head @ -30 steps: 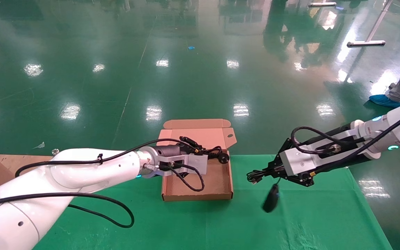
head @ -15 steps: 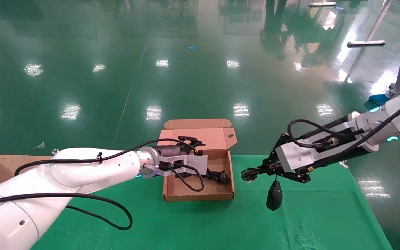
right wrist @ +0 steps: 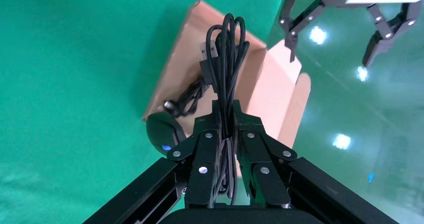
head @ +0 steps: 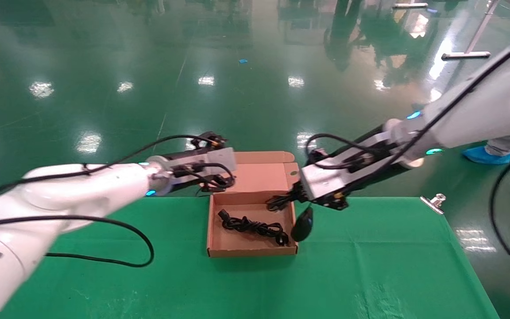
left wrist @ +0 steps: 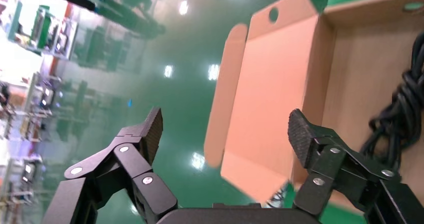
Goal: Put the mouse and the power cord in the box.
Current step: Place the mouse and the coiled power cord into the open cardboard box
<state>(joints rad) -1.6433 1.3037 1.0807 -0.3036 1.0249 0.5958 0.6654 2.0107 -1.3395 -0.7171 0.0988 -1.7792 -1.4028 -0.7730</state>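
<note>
Right gripper (head: pixel 287 198) dangles mouse (head: pixel 302 223) nose-up beside box (head: pixel 251 252).

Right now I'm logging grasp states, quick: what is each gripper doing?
Left gripper: open, empty, above the box lid.
Right gripper: shut on the mouse's bundled cable; the mouse dangles at the box's edge.

Brown box (head: pixel 252 251), black mouse (head: pixel 302 224)
</note>
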